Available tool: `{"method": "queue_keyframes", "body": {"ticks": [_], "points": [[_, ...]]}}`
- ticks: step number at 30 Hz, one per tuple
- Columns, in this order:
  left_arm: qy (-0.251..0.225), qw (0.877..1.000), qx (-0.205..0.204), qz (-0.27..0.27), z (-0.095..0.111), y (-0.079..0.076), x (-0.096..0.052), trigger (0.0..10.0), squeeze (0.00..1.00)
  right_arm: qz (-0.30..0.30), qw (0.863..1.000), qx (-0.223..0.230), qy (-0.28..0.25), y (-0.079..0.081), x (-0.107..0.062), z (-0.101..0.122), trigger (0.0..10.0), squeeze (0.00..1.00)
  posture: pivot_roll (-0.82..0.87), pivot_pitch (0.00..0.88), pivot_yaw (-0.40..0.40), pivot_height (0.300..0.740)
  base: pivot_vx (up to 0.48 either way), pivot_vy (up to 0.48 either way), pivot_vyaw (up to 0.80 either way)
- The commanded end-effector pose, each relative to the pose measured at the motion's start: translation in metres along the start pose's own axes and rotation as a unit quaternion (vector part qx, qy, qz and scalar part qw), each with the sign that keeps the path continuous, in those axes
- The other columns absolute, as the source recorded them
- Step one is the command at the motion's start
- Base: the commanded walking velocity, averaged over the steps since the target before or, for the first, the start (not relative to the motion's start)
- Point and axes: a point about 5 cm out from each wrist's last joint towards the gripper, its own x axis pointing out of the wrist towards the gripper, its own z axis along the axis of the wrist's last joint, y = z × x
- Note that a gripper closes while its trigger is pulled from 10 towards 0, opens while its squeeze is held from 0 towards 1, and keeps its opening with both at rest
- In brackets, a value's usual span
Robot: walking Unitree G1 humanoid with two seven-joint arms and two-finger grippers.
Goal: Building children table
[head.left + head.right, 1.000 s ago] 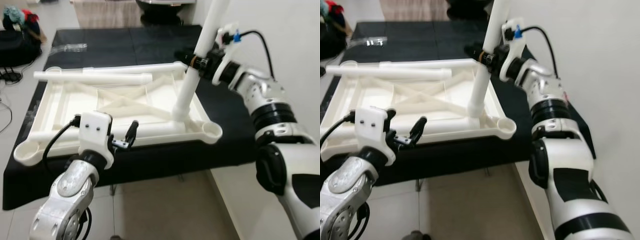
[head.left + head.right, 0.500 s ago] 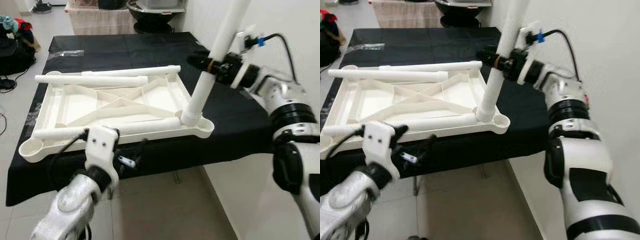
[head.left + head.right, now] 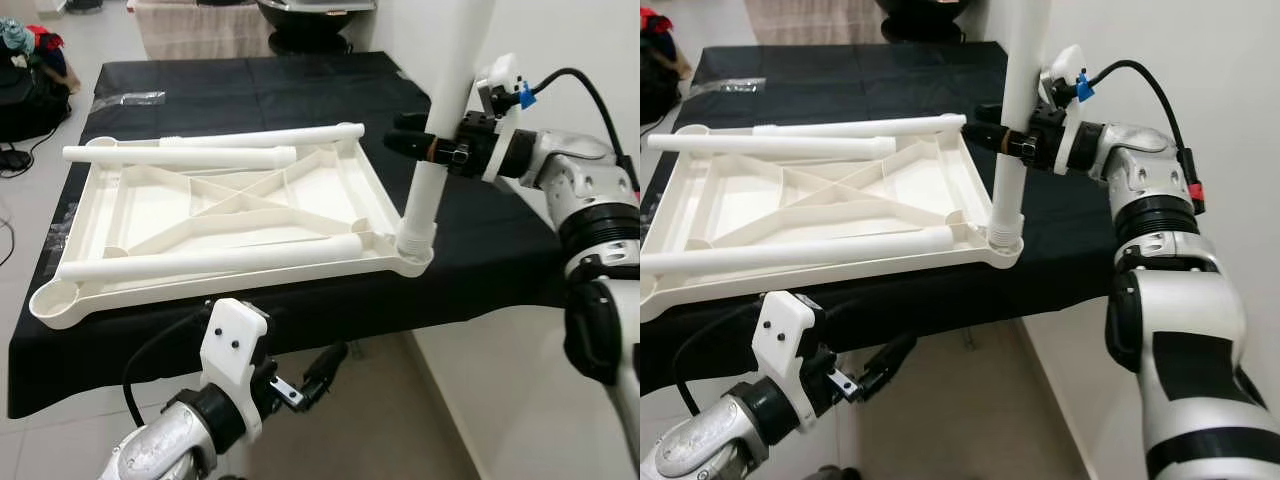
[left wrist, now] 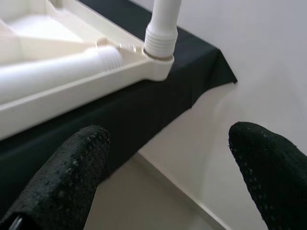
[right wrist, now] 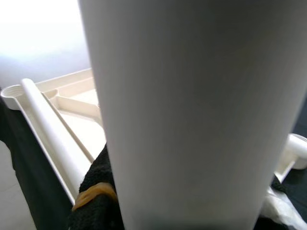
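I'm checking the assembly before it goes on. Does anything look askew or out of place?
Nothing stands out. The right hand holds one white leg upright in the near right corner socket of the upturned tabletop. Three loose legs lie flat across it. The left hand hangs open below the table edge.

Tabletop point(image 3: 200, 215), leg point(image 3: 440, 120): smooth white plastic; cloth point(image 3: 300, 80) matt blk.

Home room: tiled floor point(image 3: 340, 420), bags point(image 3: 30, 70)

The upright table leg point(image 3: 443, 120) runs off the top edge of the frame, its upper end unseen. Its lower tip is hidden inside the corner socket point(image 3: 415, 250). In the upper left, a dark bag point(image 3: 28, 85) is cropped by the edge.
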Motion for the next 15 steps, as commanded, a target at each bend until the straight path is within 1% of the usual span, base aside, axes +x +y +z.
{"method": "queue_keyframes", "body": {"ticks": [1, 5, 7, 15], "points": [[0.003, 1.0, -0.001, -0.011, 0.001, -0.004, -0.005, 10.0, 0.0, -0.001, 1.0, -0.003, -0.009, -0.002, -0.005, 0.002, 10.0, 0.0, 0.16, 0.29, -0.04, 0.74, 0.0, 0.0, 0.0], [0.004, 1.0, 0.001, -0.012, 0.003, -0.003, -0.006, 10.0, 0.0, 0.013, 1.0, 0.005, -0.026, 0.0, -0.006, 0.0, 10.0, 0.0, 0.17, 0.296, -0.027, 0.74, 0.0, 0.0, 0.0], [0.004, 1.0, 0.009, -0.012, 0.005, -0.001, -0.005, 10.0, 0.0, 0.028, 0.999, 0.012, -0.027, 0.003, -0.003, -0.005, 10.0, 0.0, 0.18, 0.294, -0.016, 0.74, 0.0, 0.0, 0.0], [0.001, 1.0, 0.017, -0.004, 0.007, 0.003, -0.004, 10.0, 0.0, 0.047, 0.998, 0.025, -0.035, 0.007, -0.001, -0.011, 10.0, 0.0, 0.18, 0.292, -0.012, 0.74, 0.0, 0.0, 0.0]]}}
